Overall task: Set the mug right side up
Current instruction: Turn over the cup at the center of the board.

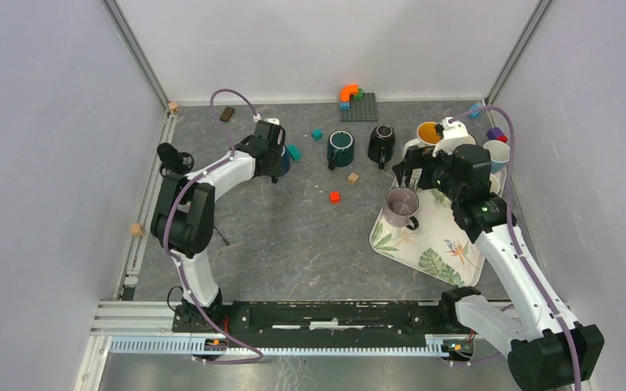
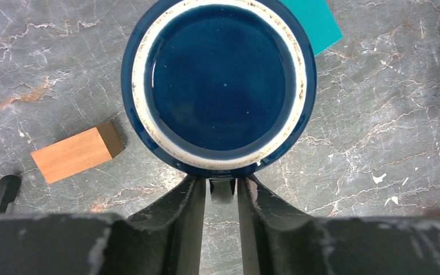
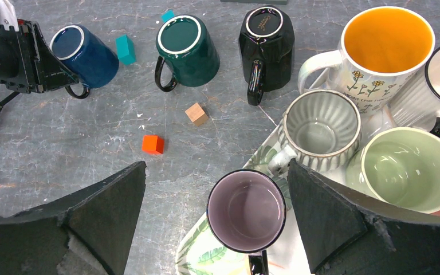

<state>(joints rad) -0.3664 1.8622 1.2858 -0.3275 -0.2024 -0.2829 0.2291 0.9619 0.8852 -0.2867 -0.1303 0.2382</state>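
A dark blue mug (image 2: 220,80) stands upside down on the grey table at the back left, its base facing the left wrist camera. My left gripper (image 2: 222,189) is slightly open around the mug's handle (image 2: 222,193), with one finger on each side of it. The top view shows the same gripper (image 1: 273,159) against the blue mug (image 1: 284,160). My right gripper (image 3: 217,166) hangs open over an upright purple mug (image 3: 246,210) on the leaf-print tray (image 1: 432,261) and holds nothing.
A green mug (image 1: 341,149) and a black mug (image 1: 381,144) also stand upside down mid-table. Several upright mugs crowd the tray's far end, among them an orange-lined one (image 3: 387,40). A wooden block (image 2: 77,152), a teal block (image 1: 294,152) and an orange cube (image 1: 335,196) lie nearby.
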